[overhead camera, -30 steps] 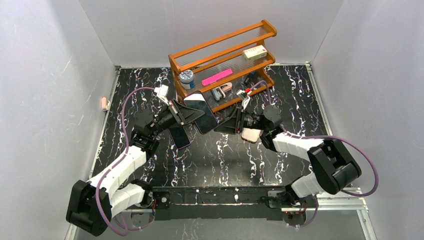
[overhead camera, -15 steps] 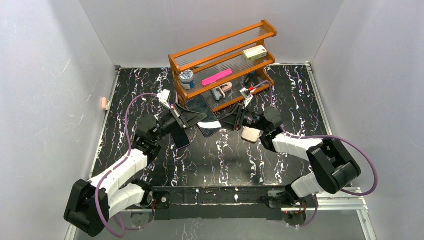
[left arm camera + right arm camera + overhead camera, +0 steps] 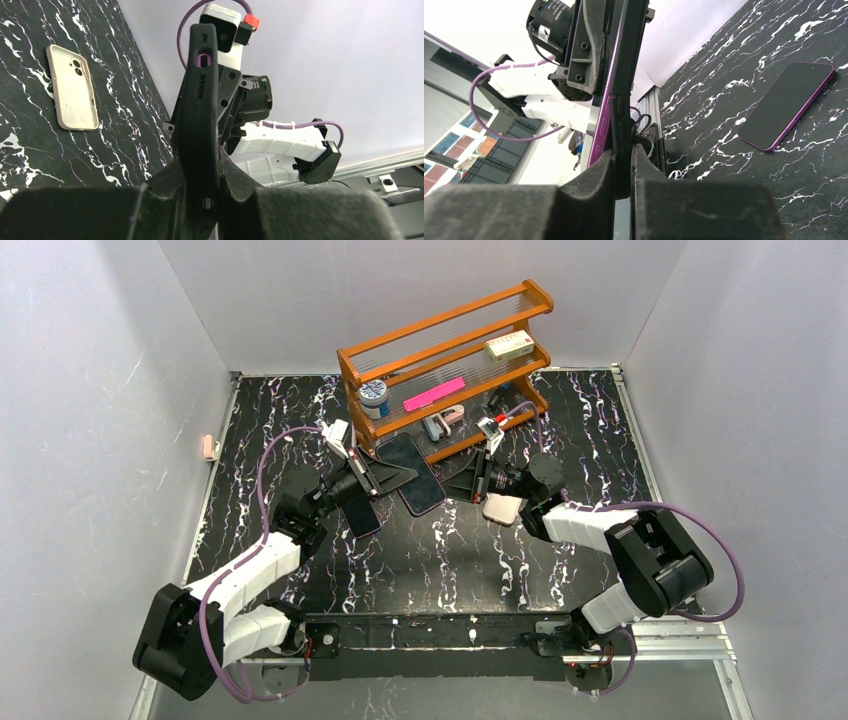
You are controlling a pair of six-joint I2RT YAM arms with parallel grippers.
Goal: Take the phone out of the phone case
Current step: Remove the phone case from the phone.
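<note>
where the two arms meet in front of the orange wooden rack [image 3: 450, 350], a matte black case [image 3: 199, 100] with rounded corners hangs above the black, white-veined surface [image 3: 450, 550]. the left hand [image 3: 201, 172] is clamped on one end of it, edge-on between rough dark fingers, with purple showing through a small oval port hole. the right hand [image 3: 624, 165] is closed tight on the other end, where the phone [image 3: 603, 127] shows a glossy purple rim beside the black case, so the phone lies between both hands. flat on the surface lie a second phone [image 3: 786, 107], purple-rimmed with dark glass, near the left arm, and an empty beige case [image 3: 74, 95] near the right arm.
</note>
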